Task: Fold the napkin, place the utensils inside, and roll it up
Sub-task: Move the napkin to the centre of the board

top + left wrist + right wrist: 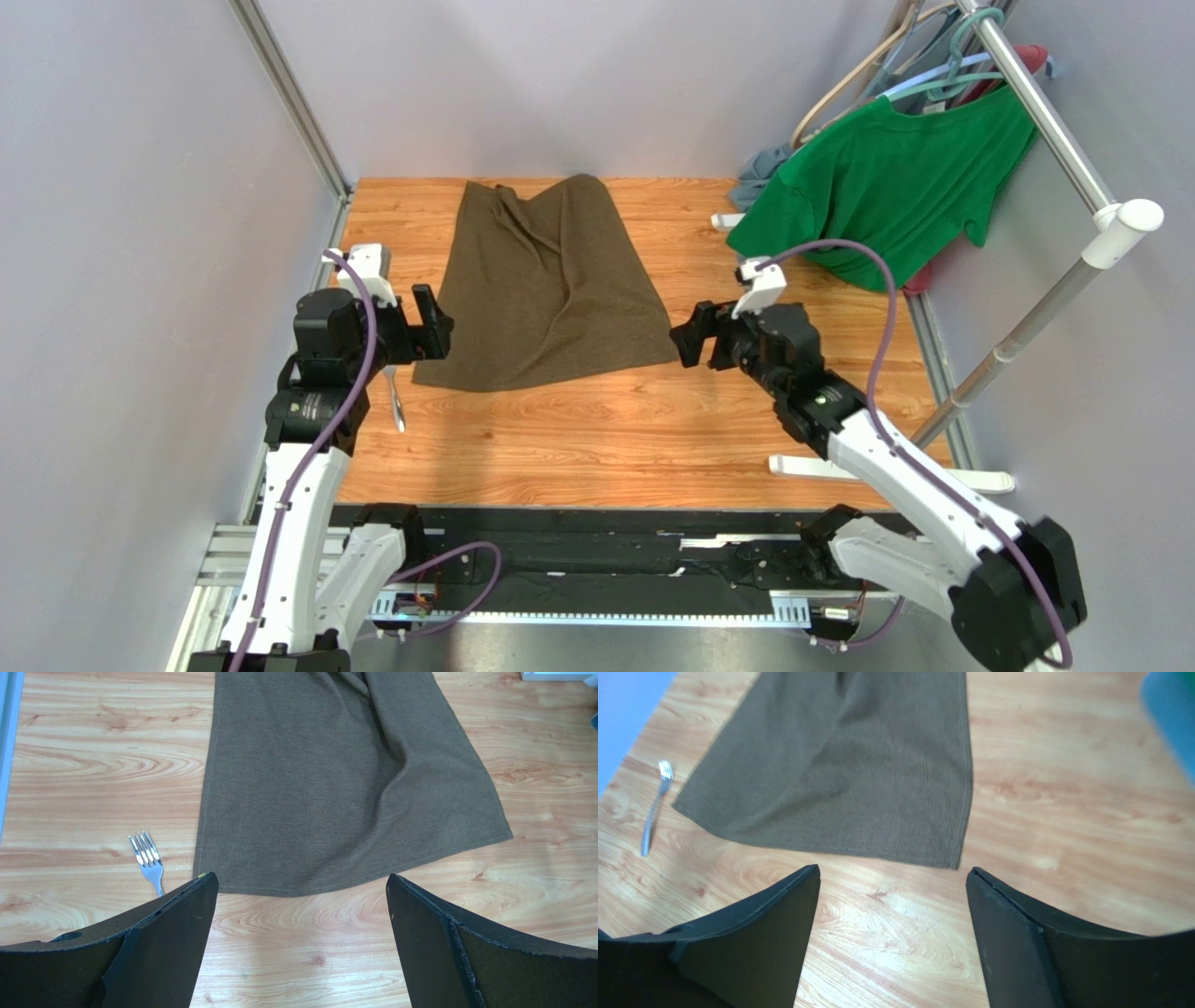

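The dark olive-brown napkin (547, 280) lies spread and slightly wrinkled on the wooden table, reaching to the back edge. It also shows in the left wrist view (337, 777) and the right wrist view (843, 763). A silvery fork (396, 399) lies on the wood just left of the napkin's near left corner, seen too in the left wrist view (147, 859) and the right wrist view (654, 808). My left gripper (432, 325) is open and empty above the napkin's left edge. My right gripper (690, 340) is open and empty beside the napkin's near right corner.
A bright green T-shirt (884, 182) hangs from a white-and-metal rack (1080, 224) at the back right, with a grey-blue garment (765, 168) behind it. The rack's white feet (898, 476) rest on the table's right side. Grey walls close in left and back.
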Action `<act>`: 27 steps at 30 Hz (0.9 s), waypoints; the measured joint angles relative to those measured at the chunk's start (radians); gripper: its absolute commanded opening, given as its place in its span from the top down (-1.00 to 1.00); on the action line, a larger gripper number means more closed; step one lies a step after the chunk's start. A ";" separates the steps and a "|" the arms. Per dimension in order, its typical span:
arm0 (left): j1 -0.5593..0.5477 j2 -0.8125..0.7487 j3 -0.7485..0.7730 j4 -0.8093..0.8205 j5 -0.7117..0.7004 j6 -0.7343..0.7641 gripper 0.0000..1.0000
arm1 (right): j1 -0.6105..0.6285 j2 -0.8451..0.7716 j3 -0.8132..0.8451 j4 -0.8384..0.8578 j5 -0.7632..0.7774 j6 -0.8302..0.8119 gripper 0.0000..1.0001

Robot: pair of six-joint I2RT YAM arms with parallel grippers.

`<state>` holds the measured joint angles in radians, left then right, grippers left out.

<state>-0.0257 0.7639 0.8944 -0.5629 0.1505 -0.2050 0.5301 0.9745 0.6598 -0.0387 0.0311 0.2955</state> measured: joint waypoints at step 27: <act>0.000 0.025 0.000 -0.003 -0.006 0.029 -0.98 | 0.092 0.837 0.431 -0.249 0.250 0.140 0.09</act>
<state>-0.0261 0.7891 0.8944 -0.5663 0.1440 -0.1761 0.6220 1.8114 1.0904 -0.2882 0.2813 0.4355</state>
